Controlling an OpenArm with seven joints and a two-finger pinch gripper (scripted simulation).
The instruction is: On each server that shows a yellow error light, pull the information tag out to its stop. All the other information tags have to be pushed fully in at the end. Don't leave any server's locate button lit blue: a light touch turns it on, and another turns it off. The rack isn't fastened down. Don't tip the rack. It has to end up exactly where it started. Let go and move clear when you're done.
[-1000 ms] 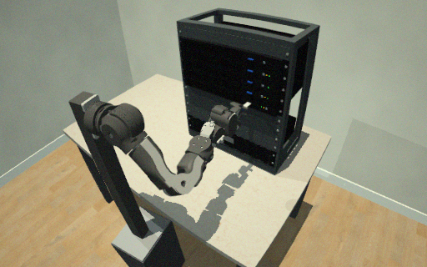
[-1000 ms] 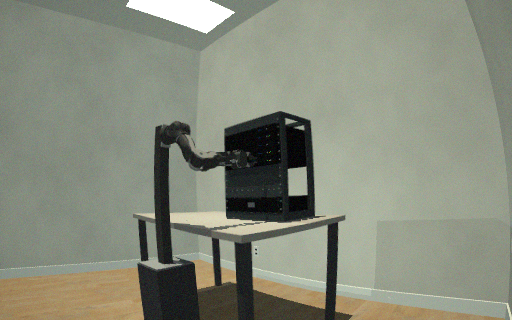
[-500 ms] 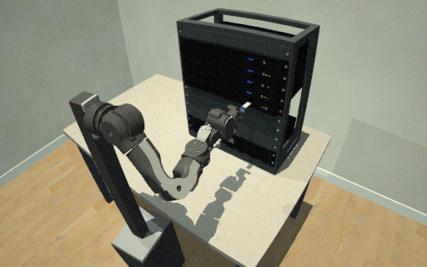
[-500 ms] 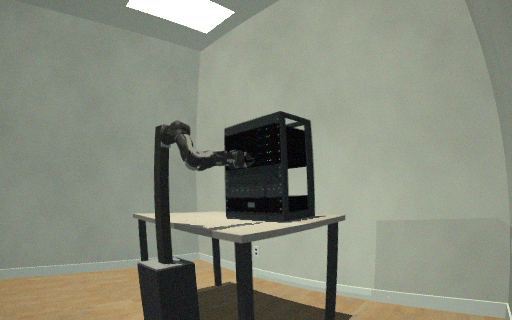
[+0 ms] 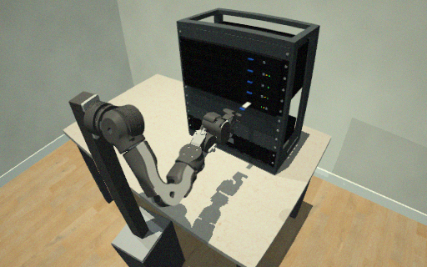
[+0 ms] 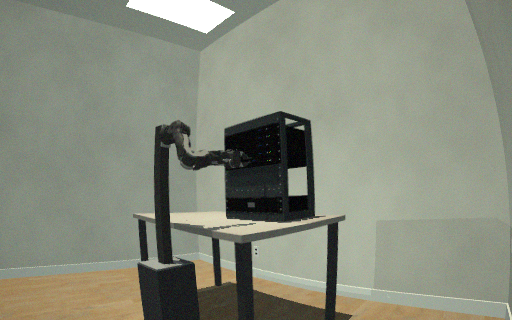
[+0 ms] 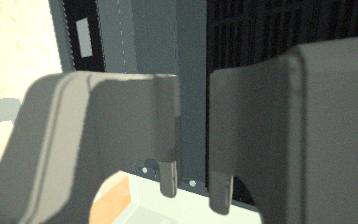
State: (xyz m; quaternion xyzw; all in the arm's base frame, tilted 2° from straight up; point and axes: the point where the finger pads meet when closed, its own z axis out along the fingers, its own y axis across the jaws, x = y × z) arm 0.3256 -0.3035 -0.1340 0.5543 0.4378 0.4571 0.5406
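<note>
The black server rack (image 5: pixel 246 83) stands on the table's far right part. Several servers in its upper half each show a blue tag end (image 5: pixel 250 71) and small green and yellow lights (image 5: pixel 266 86); which lights are yellow is too small to tell. The lowest lit server's white information tag (image 5: pixel 246 105) sticks out of the front. My gripper (image 5: pixel 233 114) is just below and in front of that tag, apart from it. In the wrist view the fingers stand almost shut with a narrow gap and nothing between them, pointing at the rack's grey panel (image 7: pixel 190 90).
The rack also shows in the exterior view (image 6: pixel 267 165), with the arm (image 6: pixel 205 157) reaching level to its front. The arm's post (image 5: pixel 108 167) stands at the table's near left corner. The table edge lies close behind the rack on the right.
</note>
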